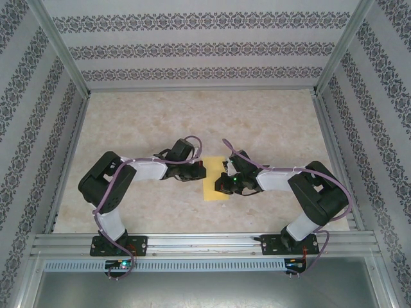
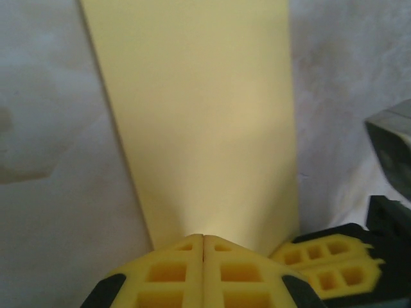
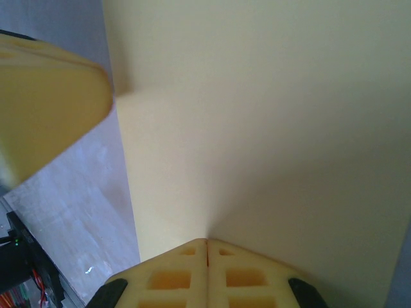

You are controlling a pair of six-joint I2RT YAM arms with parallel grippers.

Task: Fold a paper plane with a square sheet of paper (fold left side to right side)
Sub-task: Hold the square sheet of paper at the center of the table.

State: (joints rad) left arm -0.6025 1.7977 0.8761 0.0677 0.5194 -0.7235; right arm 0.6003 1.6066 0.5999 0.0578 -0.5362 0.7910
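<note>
A thin, pale-yellow sheet of paper (image 1: 215,190), matte and smooth, lies as a narrow upright rectangle on the beige marbled tabletop (image 1: 270,128), in the middle of it a little toward the front edge, right between the two arms' tips. The left gripper (image 1: 203,174) comes in from the left at the sheet's upper part and the right gripper (image 1: 223,185) from the right at its middle, both black-bodied and close together. In the left wrist view the left gripper (image 2: 203,273) has its yellow, waffle-pocketed plastic fingers (image 2: 167,273) pressed flat together with a thin seam between them, their tips meeting the near end of the paper (image 2: 205,128), which runs away as a long straight-edged strip; the right gripper's yellow fingers (image 2: 327,264) sit just beside it. In the right wrist view the right gripper (image 3: 207,273) is likewise closed tip to tip against the paper (image 3: 270,128), whose surface is softly shadowed there. Whether either pinches paper between its fingers I cannot tell.
</note>
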